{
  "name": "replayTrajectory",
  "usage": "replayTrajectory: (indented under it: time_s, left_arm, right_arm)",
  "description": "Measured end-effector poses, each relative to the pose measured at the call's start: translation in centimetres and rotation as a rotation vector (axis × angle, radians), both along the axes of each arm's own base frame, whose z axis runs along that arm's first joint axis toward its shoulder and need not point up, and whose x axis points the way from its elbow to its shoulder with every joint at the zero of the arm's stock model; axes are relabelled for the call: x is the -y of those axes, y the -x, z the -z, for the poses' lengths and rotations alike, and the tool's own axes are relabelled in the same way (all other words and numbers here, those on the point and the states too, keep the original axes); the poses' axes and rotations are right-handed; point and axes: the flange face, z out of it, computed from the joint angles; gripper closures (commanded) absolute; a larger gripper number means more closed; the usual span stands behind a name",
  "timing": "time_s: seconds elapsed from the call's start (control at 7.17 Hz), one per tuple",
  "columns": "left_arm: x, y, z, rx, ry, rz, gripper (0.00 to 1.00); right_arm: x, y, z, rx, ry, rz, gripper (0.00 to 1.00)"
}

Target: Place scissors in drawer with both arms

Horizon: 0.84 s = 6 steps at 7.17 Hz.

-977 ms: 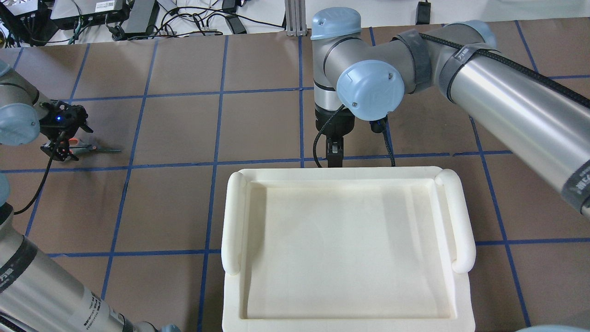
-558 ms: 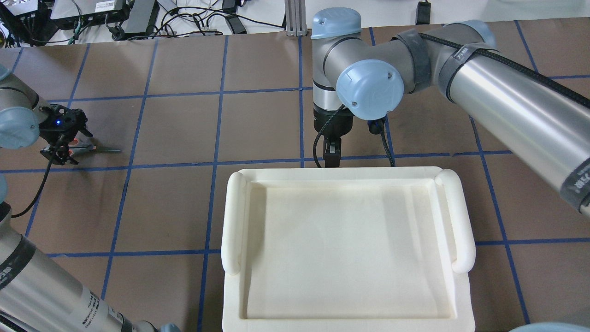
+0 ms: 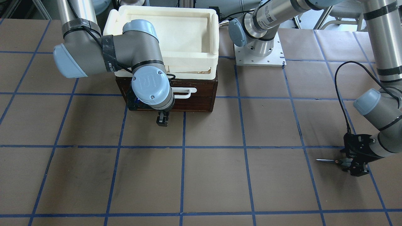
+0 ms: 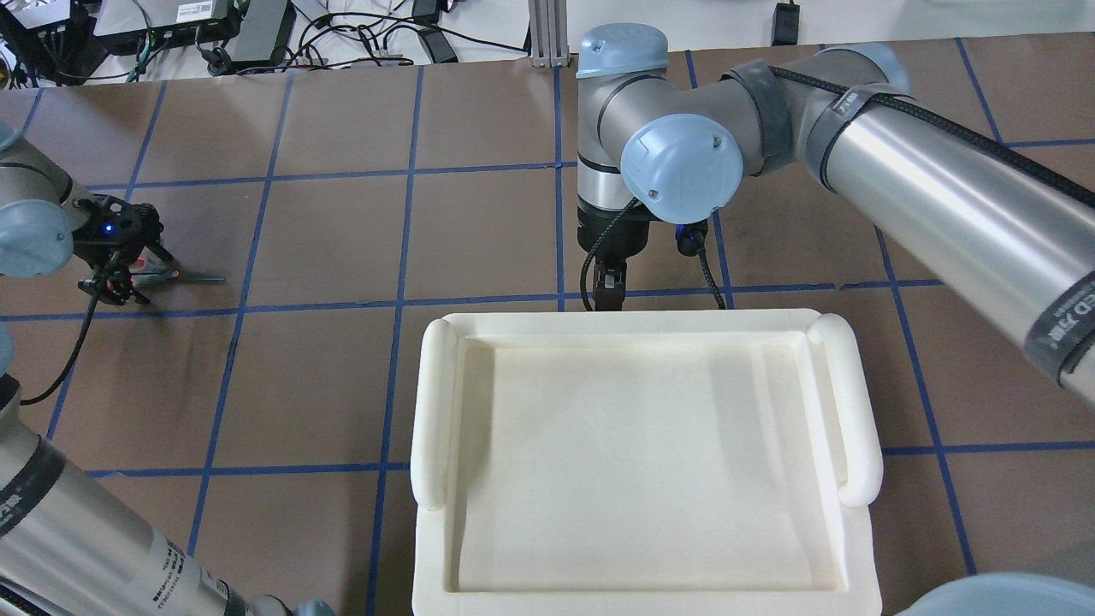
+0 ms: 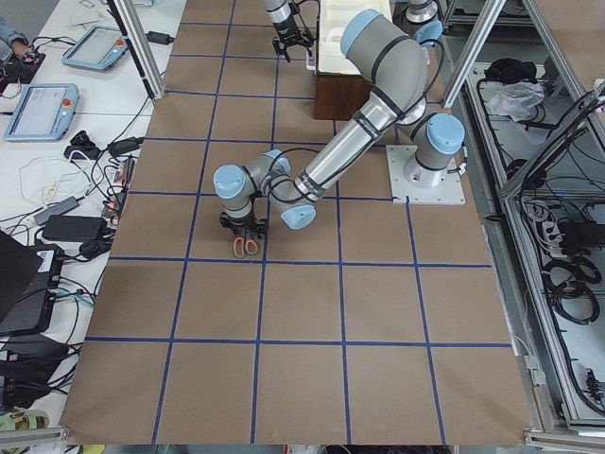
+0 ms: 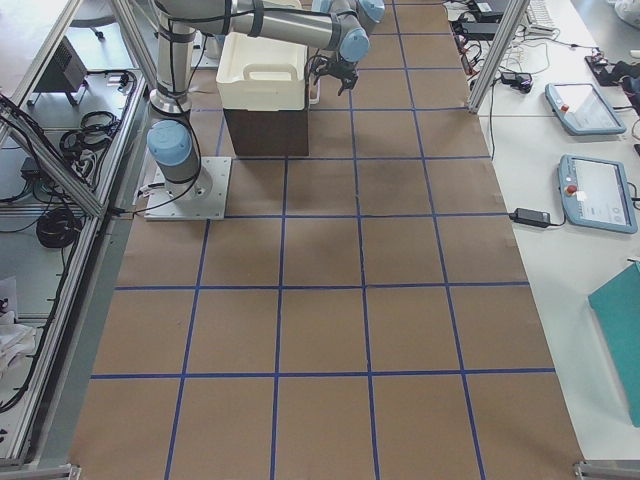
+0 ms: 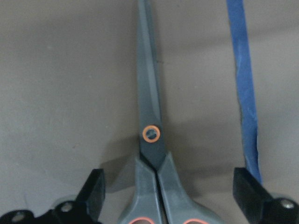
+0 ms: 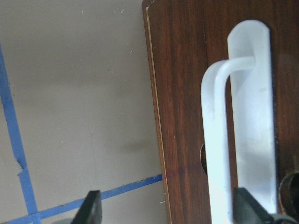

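The scissors (image 4: 190, 277) lie flat on the brown table at the far left, blades pointing right; they also show in the front view (image 3: 326, 160). My left gripper (image 4: 135, 274) is low over their grey handles. In the left wrist view the scissors (image 7: 152, 135) lie between its open fingers (image 7: 96, 191), which do not touch them. The dark-brown drawer (image 3: 201, 91) is closed, and its white bar handle (image 3: 185, 92) faces away from me. My right gripper (image 3: 162, 120) hangs open and empty in front of the drawer face (image 8: 182, 93), with the handle (image 8: 247, 93) by one finger.
A cream-white tray (image 4: 633, 321) sits on top of the drawer box. Blue tape lines grid the brown table. The left arm's base plate (image 3: 259, 51) stands beside the box. Cables and power supplies (image 4: 214, 34) lie beyond the far table edge.
My left gripper has shifted slightly, settling over the scissors' handles. My right wrist and gripper have shifted slightly left in front of the drawer. The scissors have not moved.
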Motion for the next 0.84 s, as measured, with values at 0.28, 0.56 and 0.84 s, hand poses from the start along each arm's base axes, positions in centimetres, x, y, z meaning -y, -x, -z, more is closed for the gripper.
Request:
replayTrajectory:
  time_s: [0.28, 0.56, 0.84]
  left_arm:
    - [0.0, 0.0, -0.1, 0.001, 0.003, 0.004, 0.69]
    - [0.0, 0.0, -0.5, 0.005, 0.009, 0.006, 0.71]
    - [0.1, 0.0, -1.0, 0.01, 0.017, 0.007, 0.82]
  right_arm:
    - [-0.1, -0.1, 0.3, 0.002, -0.012, 0.001, 0.0]
    - [-0.3, -0.1, 1.0, -0.002, -0.035, -0.002, 0.0]
    - [-0.3, -0.1, 1.5, -0.004, -0.048, -0.006, 0.0]
